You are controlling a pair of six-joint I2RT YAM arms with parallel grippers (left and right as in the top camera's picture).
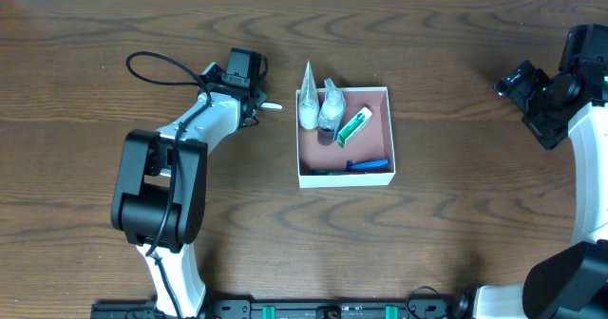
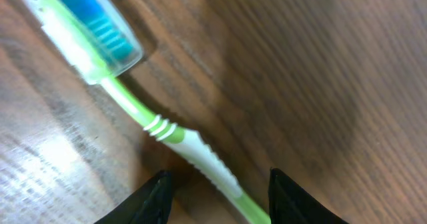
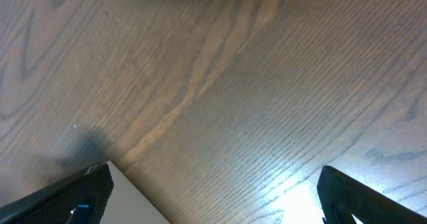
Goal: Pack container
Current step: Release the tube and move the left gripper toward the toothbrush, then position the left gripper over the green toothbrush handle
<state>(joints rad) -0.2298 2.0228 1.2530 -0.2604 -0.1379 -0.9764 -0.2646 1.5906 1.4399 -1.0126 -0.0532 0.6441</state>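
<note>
At the left, the left arm (image 1: 171, 167) reaches up the table (image 1: 456, 234) toward the far side. The left gripper (image 2: 217, 184) is low over a toothbrush (image 2: 167, 132) that lies on the wood. Its fingers (image 2: 155, 199) stand partly open, one on each side of the green-and-white handle, with bare wood showing between them and the handle. The brush head has blue bristles under a clear cap and points away from the gripper. In the overhead view only the tip of the brush shows past the gripper, pointing toward the container (image 1: 382, 93).

The container sits in the middle of the table, just right of the left gripper and apart from it. Inside, along its far-left side, are a white cone-shaped tube (image 1: 307, 99) and a small clear bottle (image 1: 331, 108), touching each other. A green tube (image 1: 353, 126) lies near the centre, and a blue item (image 1: 367, 164) lies against the near wall.

At the far right, the right gripper (image 3: 213, 197) hangs over bare wood, well apart from the container. Its fingers are spread wide, with nothing between them.
</note>
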